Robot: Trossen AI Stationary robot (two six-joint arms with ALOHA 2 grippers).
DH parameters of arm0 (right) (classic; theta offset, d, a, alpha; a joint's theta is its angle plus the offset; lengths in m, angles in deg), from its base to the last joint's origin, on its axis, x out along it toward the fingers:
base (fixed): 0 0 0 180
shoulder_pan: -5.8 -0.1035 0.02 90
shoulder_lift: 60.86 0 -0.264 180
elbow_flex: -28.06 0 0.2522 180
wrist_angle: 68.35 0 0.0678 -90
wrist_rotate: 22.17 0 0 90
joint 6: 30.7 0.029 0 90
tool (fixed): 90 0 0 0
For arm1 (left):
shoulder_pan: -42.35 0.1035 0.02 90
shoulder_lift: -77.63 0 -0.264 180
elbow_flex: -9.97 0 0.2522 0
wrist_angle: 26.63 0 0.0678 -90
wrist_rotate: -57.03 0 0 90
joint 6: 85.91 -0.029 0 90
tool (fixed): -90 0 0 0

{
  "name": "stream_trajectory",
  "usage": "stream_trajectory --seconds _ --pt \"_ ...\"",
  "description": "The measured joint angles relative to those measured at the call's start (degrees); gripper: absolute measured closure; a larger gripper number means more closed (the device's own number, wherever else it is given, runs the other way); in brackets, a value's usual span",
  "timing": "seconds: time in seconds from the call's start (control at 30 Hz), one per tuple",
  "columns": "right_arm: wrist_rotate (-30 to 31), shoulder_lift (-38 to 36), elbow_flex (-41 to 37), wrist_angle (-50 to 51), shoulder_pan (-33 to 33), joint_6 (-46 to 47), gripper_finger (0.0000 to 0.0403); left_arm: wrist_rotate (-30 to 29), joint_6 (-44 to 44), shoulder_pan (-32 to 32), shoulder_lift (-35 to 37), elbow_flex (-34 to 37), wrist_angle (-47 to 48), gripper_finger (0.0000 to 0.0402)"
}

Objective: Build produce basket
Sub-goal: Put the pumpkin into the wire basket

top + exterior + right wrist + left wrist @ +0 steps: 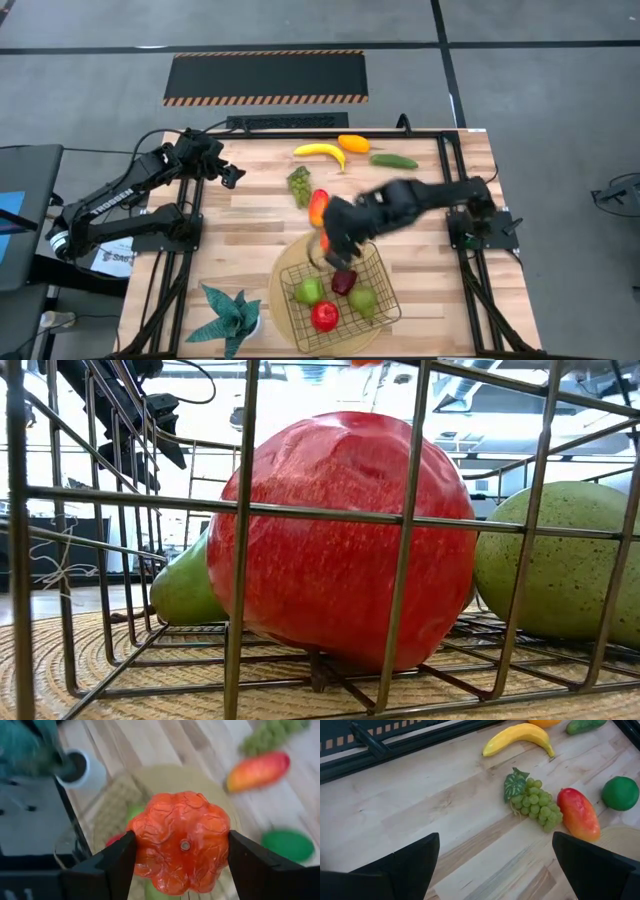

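The right arm reaches from the table's right side across toward the middle, its forearm blurred in the high view; the right gripper hangs over the middle of the basket's far edge; its fingers are clamped on an orange-red ribbed tomato, one finger pressed against each flank, the fruit clear of the basket floor.

The left arm is folded back at the table's far left edge, over bare wood; the left gripper points toward the middle of the table with its fingers spread wide and nothing between them.

The basket sits on a round tan mat at the near centre of the table; it contains a red apple, a green apple, a pear and a dark red fruit; in the low view the red apple fills the wire grid, the green fruit either side of it.

Outside the basket: a mango and green grapes lie just beyond it; a lime lies near the mango; a banana, an orange fruit and a cucumber lie along the far edge; a teal plant stands at the near left corner.
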Motion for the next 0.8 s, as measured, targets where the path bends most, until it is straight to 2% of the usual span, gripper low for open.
stream_trajectory --seconds 0.17,0.3,0.8 --pt "2.53 0.59 -2.7 5.19 -8.3 8.43 0.0133 0.02 0.03 0.0 0.0 0.0 0.0 0.0028" --pt "2.26 1.96 -8.14 5.98 -11.63 13.6 0.0133 0.04 0.04 0.0 0.0 0.0 -0.01 0.0028" --pt "2.16 1.8 -32.82 -8.25 -9.94 13.82 0.0132 0.72 0.24 0.0 -0.11 0.0 -0.11 0.0028"
